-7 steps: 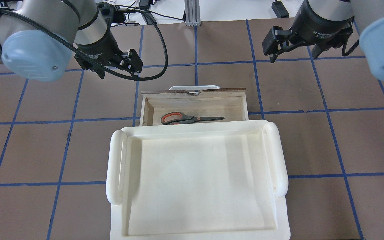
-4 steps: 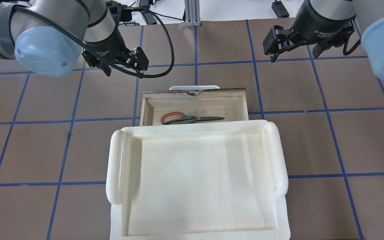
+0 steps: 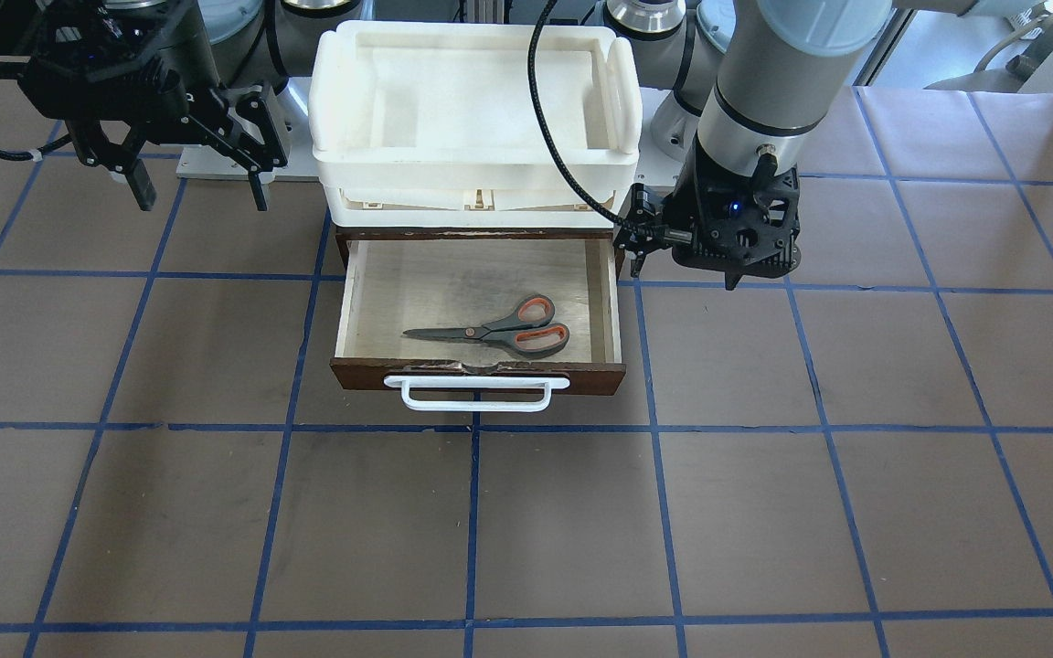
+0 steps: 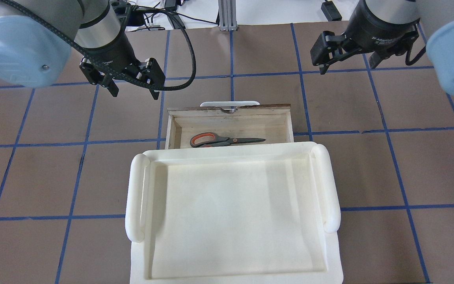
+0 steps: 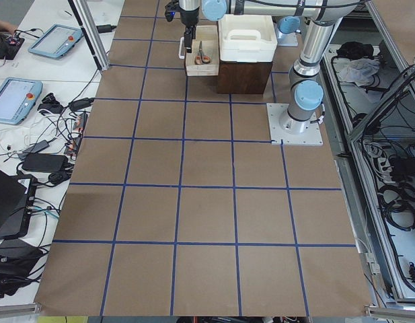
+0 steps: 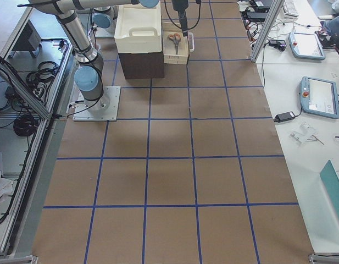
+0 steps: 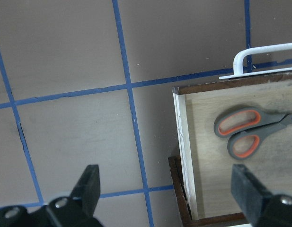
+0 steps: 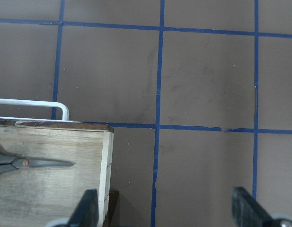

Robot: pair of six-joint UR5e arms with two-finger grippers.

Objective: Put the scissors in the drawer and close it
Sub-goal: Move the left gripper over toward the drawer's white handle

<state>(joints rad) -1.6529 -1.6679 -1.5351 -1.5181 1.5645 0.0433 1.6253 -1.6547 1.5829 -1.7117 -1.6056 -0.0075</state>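
The scissors (image 4: 227,140) (image 3: 499,334) lie flat inside the open drawer (image 4: 229,107) (image 3: 476,375), with the handles toward my left arm's side. The drawer's white bar handle (image 3: 476,402) points away from me. My left gripper (image 4: 134,90) (image 3: 682,274) hovers open and holds nothing, just beyond the drawer's left side. Its wrist view shows the scissors (image 7: 250,132) and the drawer's corner (image 7: 181,142) between the spread fingers (image 7: 86,184). My right gripper (image 4: 347,65) (image 3: 202,196) hangs open and holds nothing, further out past the drawer's right side. Its wrist view catches the blade tips (image 8: 46,163).
A white plastic tray (image 4: 136,197) (image 3: 335,82) sits on top of the dark cabinet that the drawer slides out of. The brown table carries a blue tape grid. Benches with tablets and cables flank it (image 5: 19,94) (image 6: 317,93).
My left arm has moved only a little, and its gripper is slightly higher. The right arm, the scissors and the drawer have not moved.
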